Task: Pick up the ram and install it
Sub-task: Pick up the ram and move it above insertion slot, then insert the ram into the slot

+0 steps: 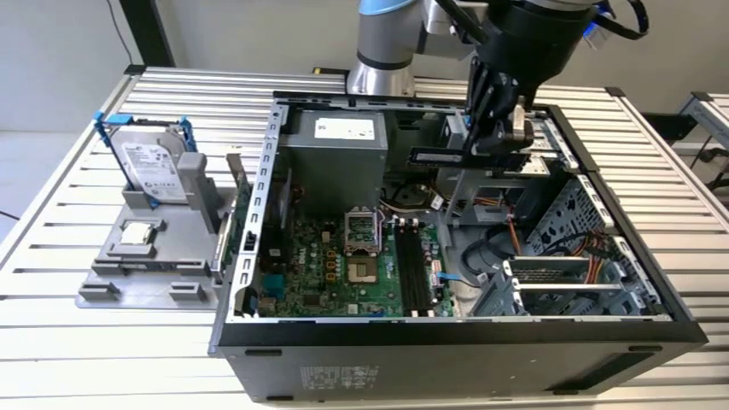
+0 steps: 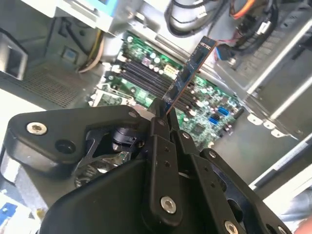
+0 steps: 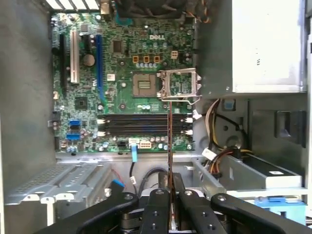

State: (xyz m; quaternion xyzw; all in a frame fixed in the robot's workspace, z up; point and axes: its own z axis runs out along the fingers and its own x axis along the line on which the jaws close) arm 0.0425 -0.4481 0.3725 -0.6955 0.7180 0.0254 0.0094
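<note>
On the slatted desk [image 1: 68,256], a hard drive [image 1: 152,162] stands in a gray holder [image 1: 148,273] at the left of the exterior view. At centre lies an open computer case [image 1: 456,337], its green board [image 1: 330,265] exposed. At upper right the arm [image 1: 387,43] reaches down, its tool [image 1: 484,147] clamped on the ram [image 1: 439,156], held level above the board's memory slots [image 3: 141,124].

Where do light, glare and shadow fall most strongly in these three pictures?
Exterior view: the slatted table shines, while the computer case is shaded inside. Second wrist view: the end effector, closed on the ram, is a dark foreground mass; a white washed-out patch sits beside it. First wrist view: the power supply looks pale with glare; the motherboard is evenly lit.
</note>
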